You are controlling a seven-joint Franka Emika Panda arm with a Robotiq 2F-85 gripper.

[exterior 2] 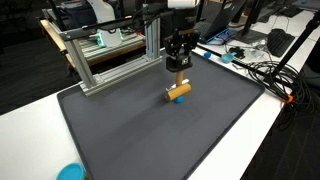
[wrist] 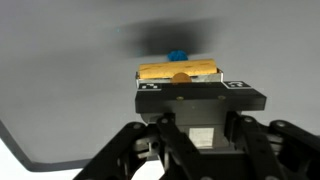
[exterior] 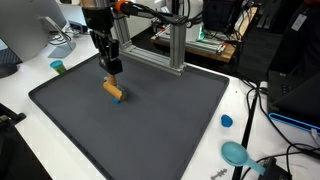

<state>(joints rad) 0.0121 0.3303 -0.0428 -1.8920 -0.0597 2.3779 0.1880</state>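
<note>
Tool: orange wooden tool (exterior: pixel 114 90) is held in your claw.
Claw (exterior: pixel 113 72): yours is closed on it; I cannot tell its width.

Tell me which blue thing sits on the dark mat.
The small blue piece beside the wooden tool; the others lie off it, on the white table.

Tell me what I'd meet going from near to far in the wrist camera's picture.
First the gripper → yellow wooden tool lying crosswise just past it → small blue piece peeking out behind the tool → grey mat stretching on beyond.
</note>
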